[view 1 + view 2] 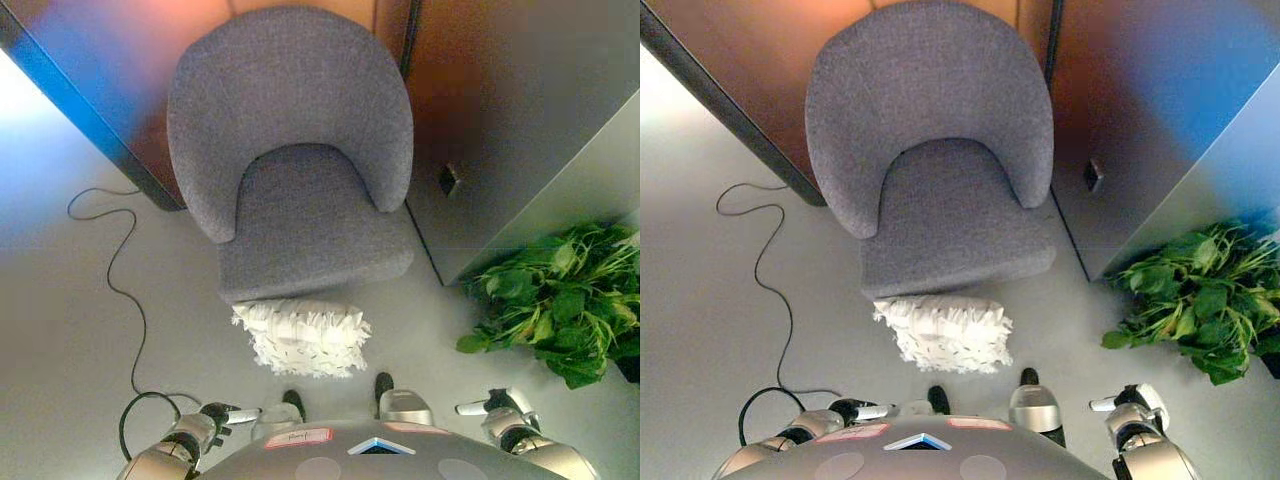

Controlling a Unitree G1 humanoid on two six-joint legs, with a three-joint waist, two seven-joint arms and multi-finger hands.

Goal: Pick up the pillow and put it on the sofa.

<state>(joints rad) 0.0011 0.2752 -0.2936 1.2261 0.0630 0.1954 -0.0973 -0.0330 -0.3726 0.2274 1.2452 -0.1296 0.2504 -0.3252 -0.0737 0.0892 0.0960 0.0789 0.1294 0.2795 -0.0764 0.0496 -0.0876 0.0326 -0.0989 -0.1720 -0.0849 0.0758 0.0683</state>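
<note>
Nothing is done yet: the white fringed pillow (pixel 303 337) lies on the floor against the grey armchair (pixel 300 160), while both hands, left hand (pixel 222 413) and right hand (pixel 495 404), hang low, loosely open and empty.

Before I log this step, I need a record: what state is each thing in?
Pillow: on the floor against the sofa's front edge, not held.
Sofa: seat bare.
Left hand: low by the body, holding nothing.
Right hand: low by the body, holding nothing.
Plant: on the floor, right of the sofa.
</note>
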